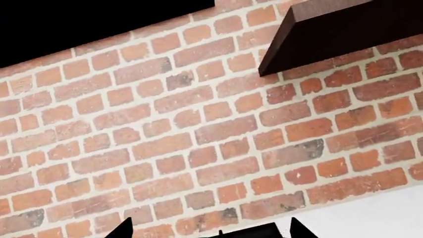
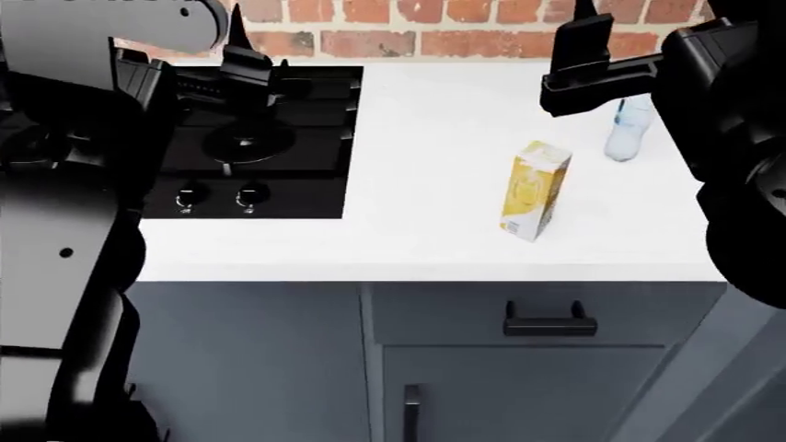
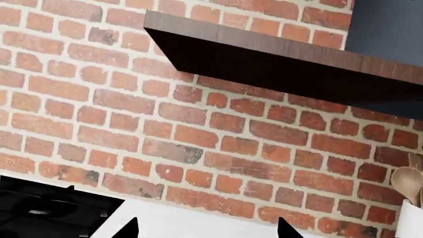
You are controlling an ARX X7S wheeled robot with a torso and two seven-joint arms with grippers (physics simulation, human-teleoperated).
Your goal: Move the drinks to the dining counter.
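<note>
A yellow juice carton (image 2: 536, 191) with a white gable top stands upright on the white bench (image 2: 430, 166), below and well apart from the raised right gripper (image 2: 584, 37). The clear water bottle (image 2: 628, 129) stands just beyond. Both grippers, including the left gripper (image 2: 239, 41), hold nothing, tips parted.

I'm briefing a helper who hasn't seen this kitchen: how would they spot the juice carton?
Find the white worktop by the brick wall, right of the black hob. The carton stands near its front edge: yellow and boxy, unlike the clear bottle behind it.
</note>
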